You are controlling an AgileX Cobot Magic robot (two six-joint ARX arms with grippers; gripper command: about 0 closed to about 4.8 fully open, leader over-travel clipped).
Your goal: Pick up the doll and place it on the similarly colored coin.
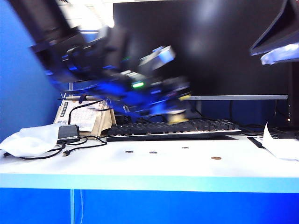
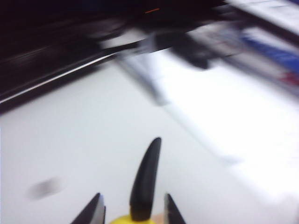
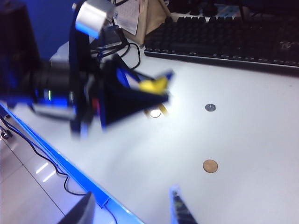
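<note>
The yellow doll (image 2: 133, 219), one black-tipped ear (image 2: 145, 179) sticking up, sits between the fingers (image 2: 92, 212) of my left gripper (image 2: 133, 213), which is shut on it. The right wrist view shows that gripper (image 3: 159, 91) carrying the doll (image 3: 152, 85) above the white table, over a grey coin (image 3: 155, 113). The golden coin (image 3: 210, 166) lies flat on the table, apart from the doll; it is also on the right of the coin row (image 1: 216, 158). The left arm is motion-blurred (image 1: 180, 100). My right gripper (image 3: 131, 212) stands open over the table's front edge, holding nothing.
Three dull coins lie in a row (image 1: 129, 151), (image 1: 153, 152), (image 1: 185, 147). A black keyboard (image 1: 173, 128) and a monitor stand behind them. A desk calendar (image 1: 84, 116), cables and white cloth (image 1: 28, 140) sit at the left, paper (image 1: 280, 147) at the right.
</note>
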